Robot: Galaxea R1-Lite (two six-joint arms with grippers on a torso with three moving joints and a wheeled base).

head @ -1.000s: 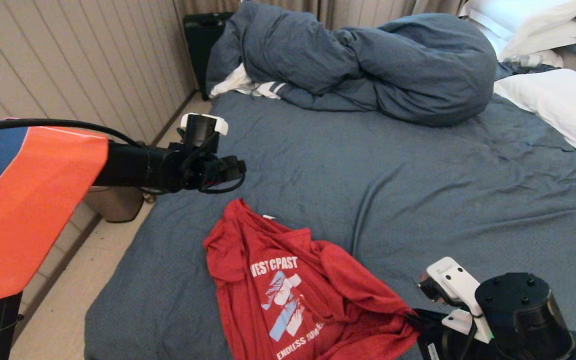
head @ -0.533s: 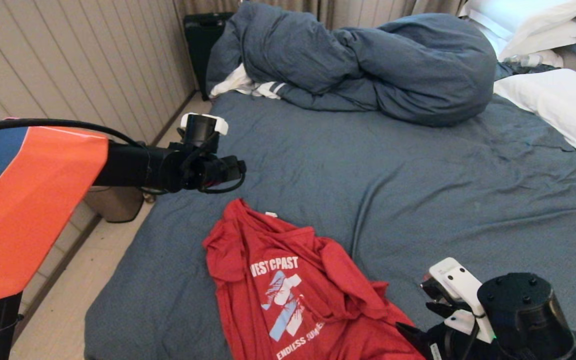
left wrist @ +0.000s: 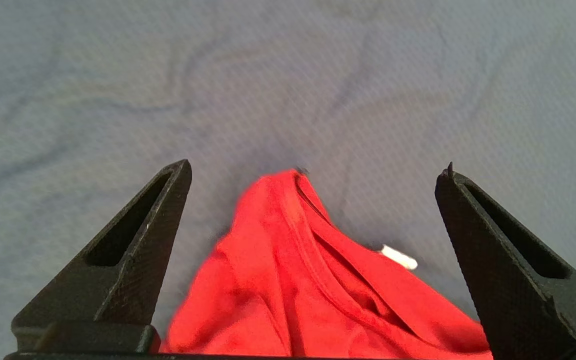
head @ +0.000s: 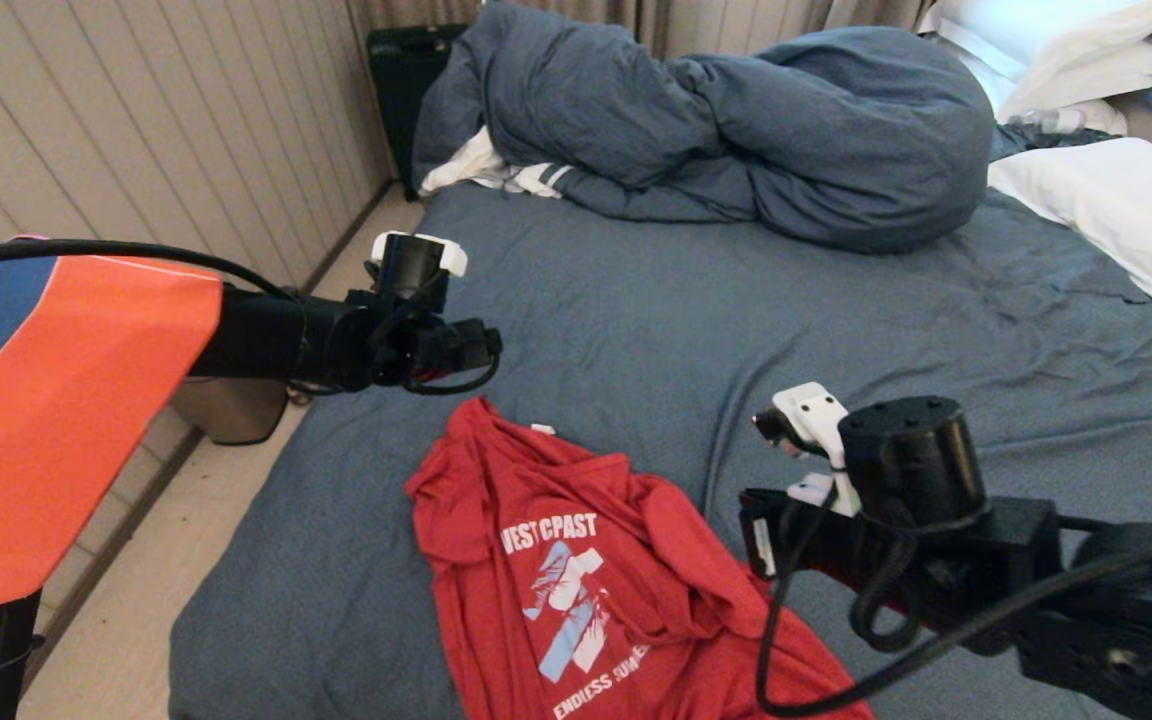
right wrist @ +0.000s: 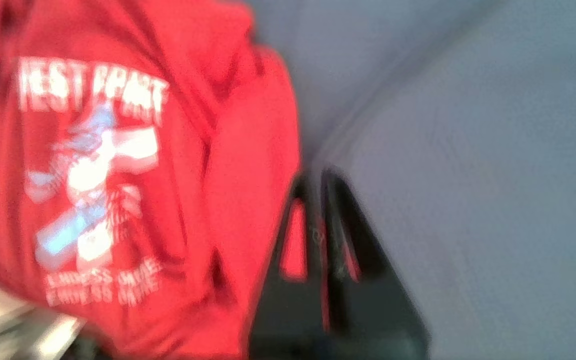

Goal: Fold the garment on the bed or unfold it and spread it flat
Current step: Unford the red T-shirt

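Red printed cotton T-shirt (head: 576, 580) seen crumpled on blue-grey bed sheet (head: 836, 330); right gripper (right wrist: 318, 187) nearer, pinched empty beside right edge; left gripper (left wrist: 313, 170) spread wide above collar.

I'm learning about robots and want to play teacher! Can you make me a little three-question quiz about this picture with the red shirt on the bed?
1. True or false: the shirt lies smooth and flat on the bed.
2. Which gripper has its fingers wide open? A) left gripper B) right gripper
3. Fill in: the top line of white words on the shirt starts with ____.

Key:
1. False. It is crumpled, with folds on the side near the right gripper.
2. A. The left one hangs open above the shirt's collar end; the right one is shut, beside the shirt, holding nothing.
3. WEST
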